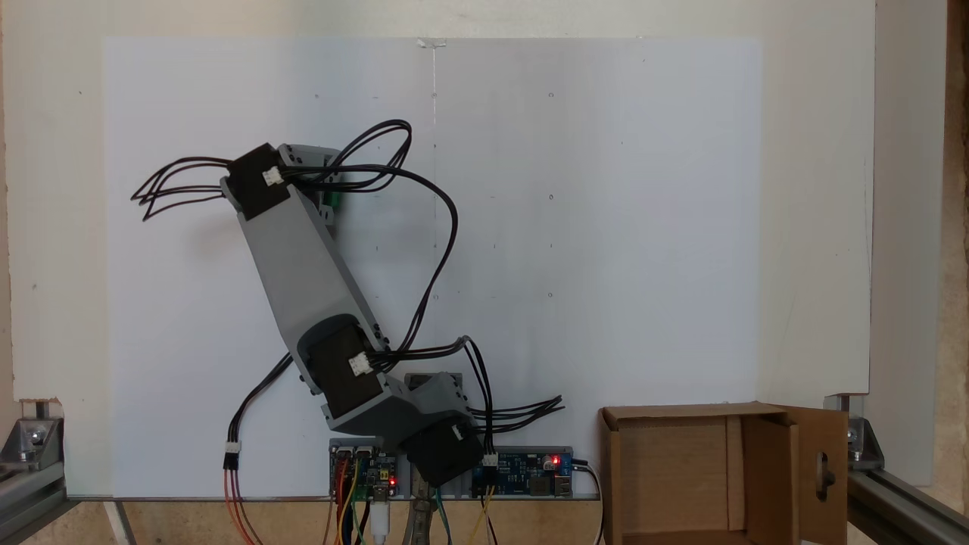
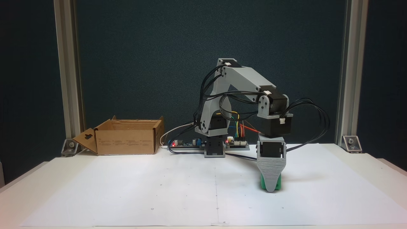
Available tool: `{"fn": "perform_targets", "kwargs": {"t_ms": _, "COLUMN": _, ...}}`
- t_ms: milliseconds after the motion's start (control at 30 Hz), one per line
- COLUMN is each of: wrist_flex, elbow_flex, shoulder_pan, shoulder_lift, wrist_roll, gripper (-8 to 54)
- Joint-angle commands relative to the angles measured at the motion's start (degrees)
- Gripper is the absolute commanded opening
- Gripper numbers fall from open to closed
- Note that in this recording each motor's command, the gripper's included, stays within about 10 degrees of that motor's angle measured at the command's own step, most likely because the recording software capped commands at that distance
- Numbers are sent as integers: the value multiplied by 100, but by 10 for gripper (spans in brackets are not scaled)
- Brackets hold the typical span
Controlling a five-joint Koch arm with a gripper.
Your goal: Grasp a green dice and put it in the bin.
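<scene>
So this looks like the grab step: the arm is folded over with the gripper pointing straight down at the paper, and the green dice is right at its tip, sitting on the sheet with green peeking out on both sides of the ribbed grey finger that faces the camera. Annoyingly, in that fixed view the jaws line up one behind the other, so I honestly can't tell how far apart they are or whether they've actually pinched the dice yet. In the top-down fixed view the wrist covers nearly everything and only a sliver of green shows beside the upper motor block. The dice seems to be resting on the paper, not lifted, so I'd call the task early, somewhere around closing on it. The bin is well apart from the gripper, off to its left in the front view, back by the arm's base with its flaps open. My guess for what's next: make sure the squeeze is firm and centred, since a small rounded cube could pop out sideways, then lift straight up high enough to clear the bin's wall, swing across and let go over the opening.
</scene>
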Motion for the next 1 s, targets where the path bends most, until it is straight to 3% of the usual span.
{"fn": "perform_targets", "kwargs": {"t_ms": 0, "wrist_flex": 88, "elbow_flex": 9, "shoulder_pan": 53, "shoulder_lift": 79, "wrist_roll": 325, "gripper": 118}}
{"fn": "perform_targets", "kwargs": {"t_ms": 300, "wrist_flex": 1072, "elbow_flex": 9, "shoulder_pan": 439, "shoulder_lift": 1494, "wrist_roll": 316, "gripper": 118}}
{"fn": "perform_targets", "kwargs": {"t_ms": 600, "wrist_flex": 2021, "elbow_flex": -167, "shoulder_pan": 1740, "shoulder_lift": 3234, "wrist_roll": -545, "gripper": 118}}
{"fn": "perform_targets", "kwargs": {"t_ms": 967, "wrist_flex": 2751, "elbow_flex": -1450, "shoulder_pan": 4658, "shoulder_lift": 3551, "wrist_roll": -2487, "gripper": 118}}
